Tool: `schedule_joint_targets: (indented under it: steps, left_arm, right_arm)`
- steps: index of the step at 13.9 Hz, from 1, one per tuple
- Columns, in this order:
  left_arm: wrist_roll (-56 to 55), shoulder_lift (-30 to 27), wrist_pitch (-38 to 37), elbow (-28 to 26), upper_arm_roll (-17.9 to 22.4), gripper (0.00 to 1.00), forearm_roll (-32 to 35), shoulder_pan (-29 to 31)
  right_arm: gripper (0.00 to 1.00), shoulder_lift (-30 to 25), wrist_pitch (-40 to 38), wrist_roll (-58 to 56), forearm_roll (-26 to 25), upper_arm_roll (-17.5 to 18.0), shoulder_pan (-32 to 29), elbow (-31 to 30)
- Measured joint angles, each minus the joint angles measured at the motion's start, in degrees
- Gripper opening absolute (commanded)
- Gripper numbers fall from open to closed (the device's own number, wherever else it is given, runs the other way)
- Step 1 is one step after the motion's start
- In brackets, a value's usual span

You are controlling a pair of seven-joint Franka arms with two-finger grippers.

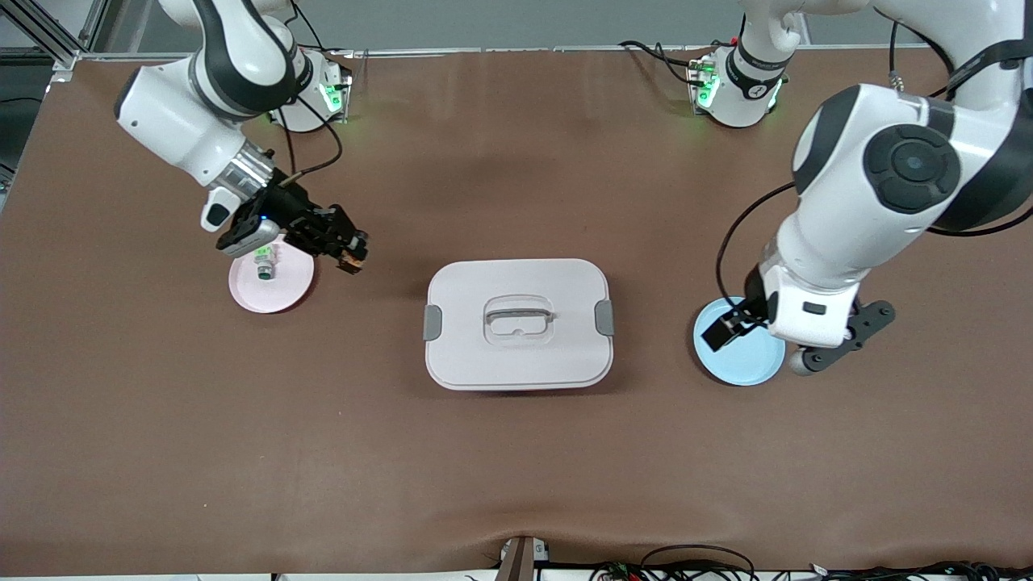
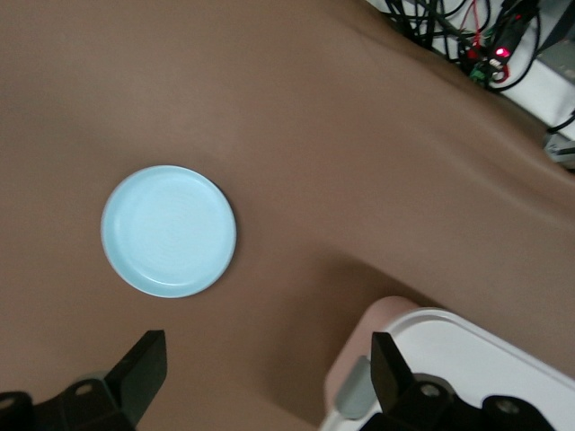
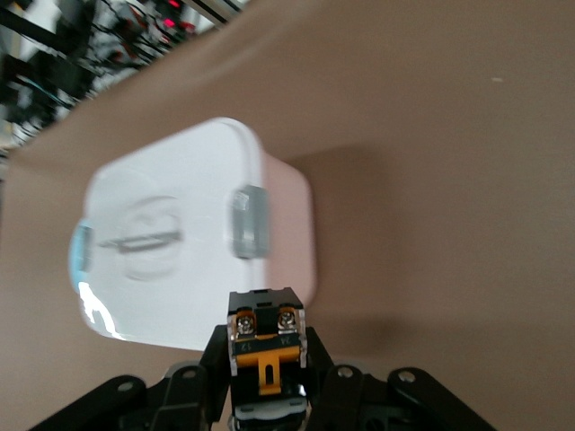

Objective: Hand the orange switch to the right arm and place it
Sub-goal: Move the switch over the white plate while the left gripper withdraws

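We see the right gripper [image 1: 353,257] clamped on the orange switch [image 3: 263,352], up beside the pink plate [image 1: 282,294], bare table toward the lidded box [image 1: 518,323]. The left gripper [image 2: 260,377] hangs spread wide over the blue plate [image 2: 168,231].

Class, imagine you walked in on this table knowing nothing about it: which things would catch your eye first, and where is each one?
The big pale lidded box sits mid-table. Toward the right arm's end, the right gripper hangs beside the pink plate, jaws shut on the orange switch; a grey-and-green switch rests on that plate. At the left arm's end, the left gripper, jaws open, hovers over the blue plate.
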Motion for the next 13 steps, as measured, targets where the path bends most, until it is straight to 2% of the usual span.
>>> schedule_joint_targets:
  steps: [4,6,9,13]
  left_arm:
    - [9.80,-3.67,-6.32,-0.02,0.01,1.00,0.16,4.29]
    - [15.92,-6.01,-8.59,-0.03,0.00,1.00,0.16,5.92]
    - [21.64,-8.84,-11.13,-0.61,0.41,1.00,0.15,7.09]
    - [28.18,-14.25,-11.66,-5.71,5.47,1.00,-2.49,5.13]
  right_arm:
    - [0.00,-1.45,-12.29,-0.46,-15.73,-0.04,-10.56,-1.85]
    - [0.00,-3.06,-18.62,-0.14,-22.03,-0.12,-15.79,-1.81]
    - [0.00,-4.58,-22.01,5.41,-31.01,0.02,-17.75,-1.79]
    - [0.00,-4.64,-21.20,9.24,-35.65,1.40,-17.71,-1.91]
